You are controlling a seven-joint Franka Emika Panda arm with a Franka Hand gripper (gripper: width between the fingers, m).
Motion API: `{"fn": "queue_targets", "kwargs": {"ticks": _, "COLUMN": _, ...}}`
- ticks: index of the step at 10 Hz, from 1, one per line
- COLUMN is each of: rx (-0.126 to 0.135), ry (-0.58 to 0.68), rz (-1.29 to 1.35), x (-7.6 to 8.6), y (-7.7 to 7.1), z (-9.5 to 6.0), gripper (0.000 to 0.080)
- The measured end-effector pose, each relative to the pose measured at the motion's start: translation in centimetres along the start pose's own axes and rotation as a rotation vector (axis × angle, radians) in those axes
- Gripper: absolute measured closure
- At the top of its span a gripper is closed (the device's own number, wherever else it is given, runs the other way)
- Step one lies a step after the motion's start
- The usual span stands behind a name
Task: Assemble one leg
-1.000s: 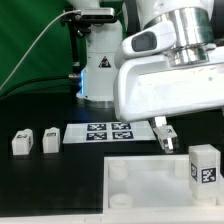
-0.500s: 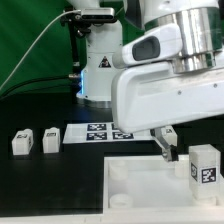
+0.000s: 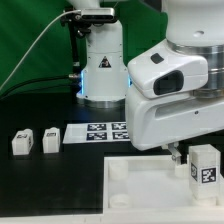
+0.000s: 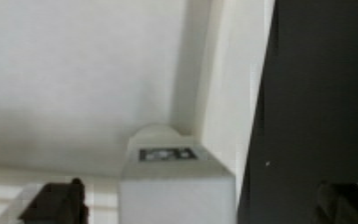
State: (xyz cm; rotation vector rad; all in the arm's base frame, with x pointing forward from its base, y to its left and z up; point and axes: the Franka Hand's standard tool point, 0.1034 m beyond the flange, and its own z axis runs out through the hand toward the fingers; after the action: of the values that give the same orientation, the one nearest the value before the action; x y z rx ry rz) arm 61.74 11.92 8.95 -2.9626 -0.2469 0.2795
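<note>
Legs (image 3: 22, 143) come first on the exterior view's left: two small white tagged blocks lying side by side on the black surface (image 3: 60, 185), well apart from the arm. Beside them the marker board (image 3: 100, 132) lies flat in front of the robot's base (image 3: 100, 70). Further right, the large white panel (image 3: 140, 185) rests at the near edge, and the two round sockets showing on its left side hold nothing. The arm (image 3: 180, 95) hangs low over the panel's right part and hides most of the jaws. At the far right a third leg (image 3: 205, 165) stands upright at the panel's right end; whether it sits in a socket cannot be told. In the wrist view a tagged leg (image 4: 167, 180) stands between the dark fingertips (image 4: 55, 200). The jaws are spread wide and hold nothing. By this showing, no leg is grasped yet, so pickup and fitting remain. A green curtain (image 3: 30, 40) backs the scene.
</note>
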Motion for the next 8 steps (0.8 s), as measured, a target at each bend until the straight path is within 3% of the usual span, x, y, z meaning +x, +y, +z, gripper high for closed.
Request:
{"fn": "queue_targets", "kwargs": {"ticks": 1, "rx": 0.000, "ry": -0.001, "rz": 0.000, "x": -0.05, "y": 0.00, "z": 0.06, "gripper": 0.0178}}
{"fn": "queue_targets", "kwargs": {"ticks": 2, "rx": 0.000, "ry": -0.002, "rz": 0.000, "x": -0.05, "y": 0.01, "z": 0.06, "gripper": 0.0356}}
{"fn": "queue_targets", "kwargs": {"ticks": 3, "rx": -0.001, "ry": -0.001, "rz": 0.001, "x": -0.03, "y": 0.08, "z": 0.03, "gripper": 0.0356}}
{"fn": "queue_targets", "kwargs": {"ticks": 4, "rx": -0.001, "ry": -0.001, "rz": 0.002, "x": -0.03, "y": 0.13, "z": 0.02, "gripper": 0.0497}}
{"fn": "queue_targets", "kwargs": {"ticks": 8, "rx": 0.005, "ry": 0.028, "rz": 0.095, "x": 0.34, "y": 0.18, "z": -0.02, "gripper": 0.0496}}
